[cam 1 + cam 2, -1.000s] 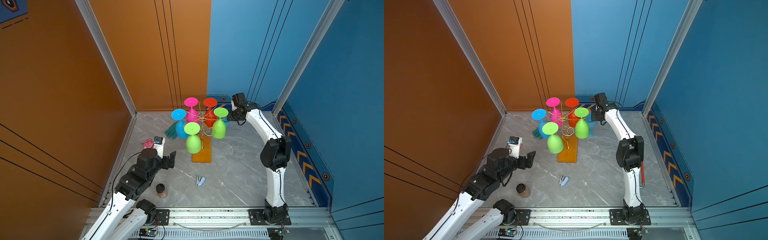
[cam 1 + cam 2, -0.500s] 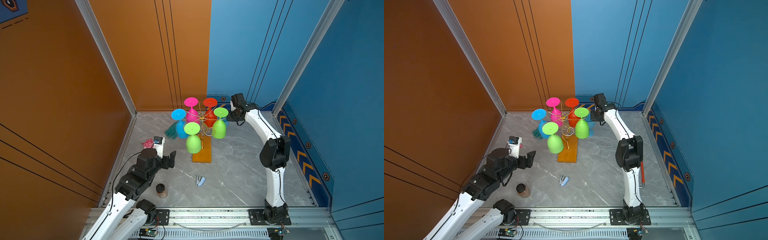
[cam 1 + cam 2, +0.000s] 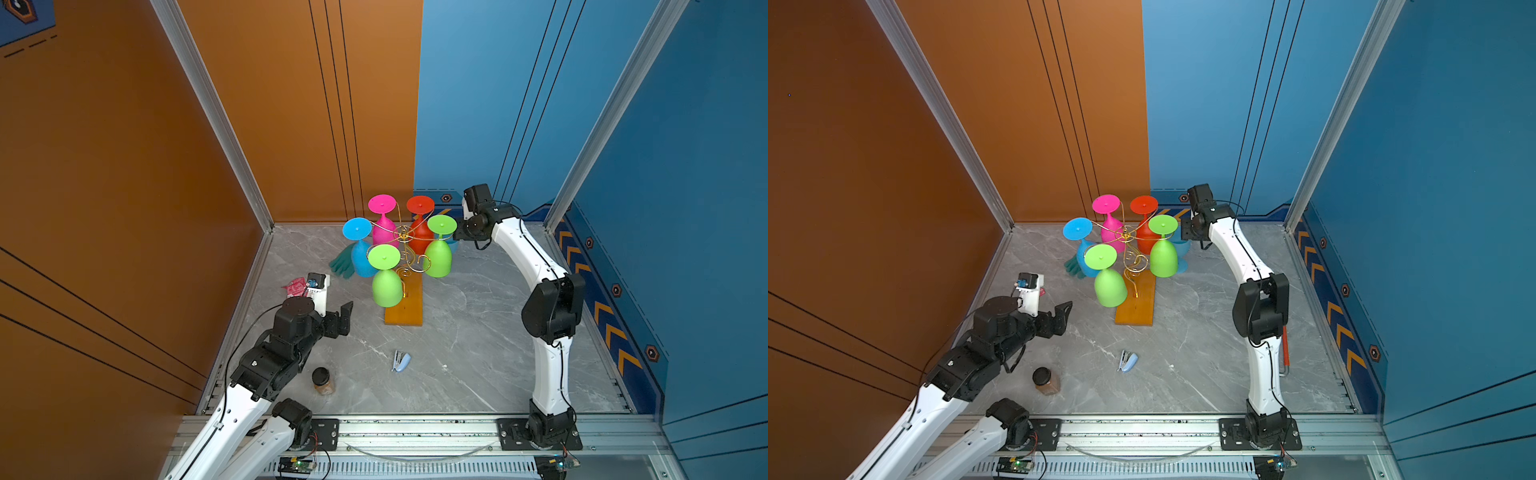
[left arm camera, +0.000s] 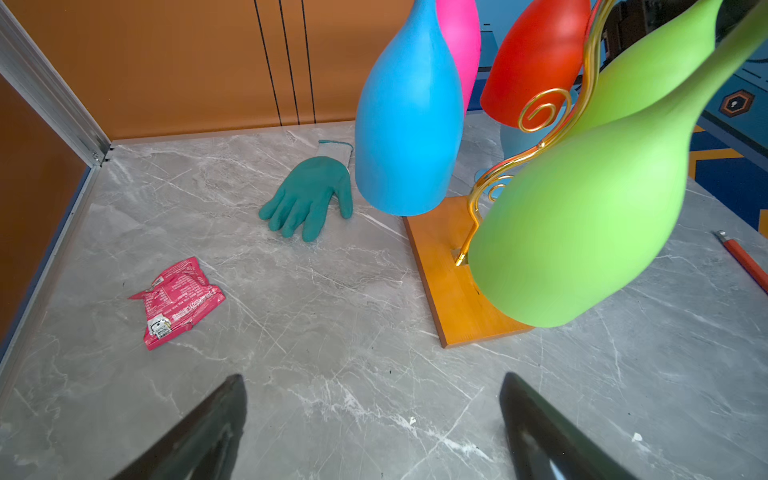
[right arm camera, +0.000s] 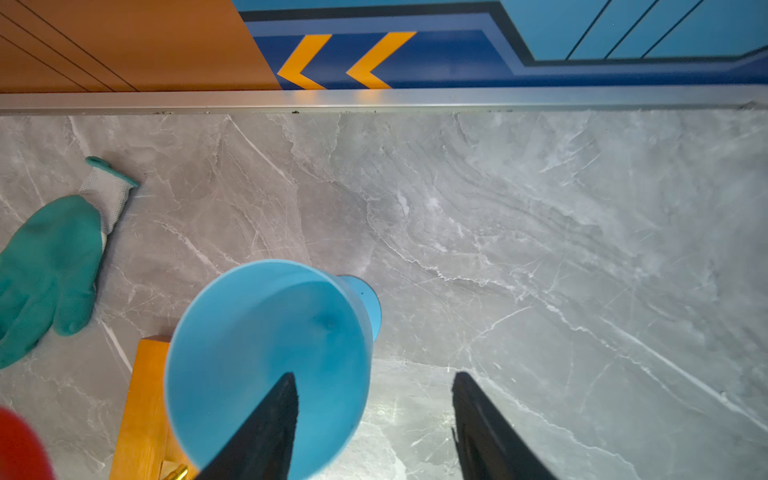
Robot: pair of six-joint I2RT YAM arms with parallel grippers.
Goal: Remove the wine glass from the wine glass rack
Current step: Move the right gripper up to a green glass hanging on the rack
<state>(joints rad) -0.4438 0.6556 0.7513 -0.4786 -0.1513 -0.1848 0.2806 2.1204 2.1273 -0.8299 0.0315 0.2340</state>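
The wine glass rack (image 3: 404,235) is gold wire on an orange wooden base (image 3: 405,309), also in the left wrist view (image 4: 453,266). Five glasses hang upside down on it: pink (image 3: 382,226), red (image 3: 420,232), blue (image 3: 360,257) and two green (image 3: 386,282). A light blue wine glass (image 5: 266,332) stands upright on the table beside the rack's far right (image 3: 1182,249). My right gripper (image 5: 374,376) is open above it, one finger over the bowl's mouth, the other outside the rim. My left gripper (image 4: 372,376) is open and empty, raised at the front left (image 3: 347,316).
A teal glove (image 4: 309,197) lies left of the rack, a pink packet (image 4: 178,299) nearer the left wall. A blue stapler (image 3: 401,360) and a brown jar (image 3: 323,380) sit at the front. A red-handled tool (image 3: 1284,347) lies behind the right arm.
My right gripper has opened from shut, letting go of the light blue glass, which stays upright on the table. The left arm has not moved.
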